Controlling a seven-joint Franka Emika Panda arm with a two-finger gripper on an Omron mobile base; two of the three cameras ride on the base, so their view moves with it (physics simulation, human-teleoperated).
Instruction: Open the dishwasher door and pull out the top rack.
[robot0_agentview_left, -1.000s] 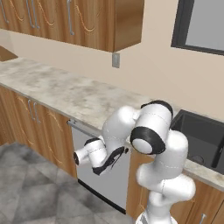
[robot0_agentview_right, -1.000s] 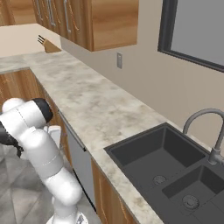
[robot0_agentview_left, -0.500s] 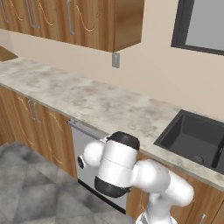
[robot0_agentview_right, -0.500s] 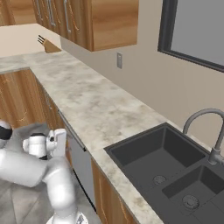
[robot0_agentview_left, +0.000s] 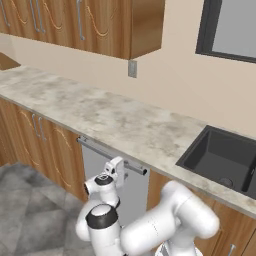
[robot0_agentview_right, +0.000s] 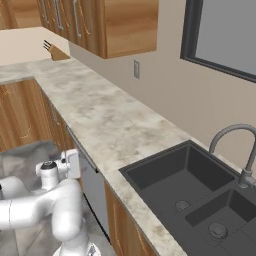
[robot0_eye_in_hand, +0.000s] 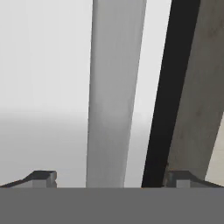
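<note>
Dishwasher door (robot0_agentview_left: 107, 175) handle (robot0_eye_in_hand: 114, 96) sits between spread fingers (robot0_eye_in_hand: 41, 178).

1. The dishwasher door (robot0_agentview_left: 102, 167) is flat grey, at lower centre of the left base view; its handle (robot0_agentview_left: 111, 154) is silver.
2. In the hand view, a black strip (robot0_eye_in_hand: 168, 96) runs down right of centre.
3. The counter (robot0_agentview_left: 100, 117) is mottled beige and grey stone.
4. The cabinets (robot0_agentview_left: 40, 145) at left are warm brown wood grain.
5. The sink (robot0_agentview_right: 195, 185) at lower right of the right base view is dark charcoal.
6. The floor (robot0_agentview_left: 35, 210) at lower left is marbled grey.
7. The wall (robot0_agentview_left: 170, 70) is plain tan.
</note>
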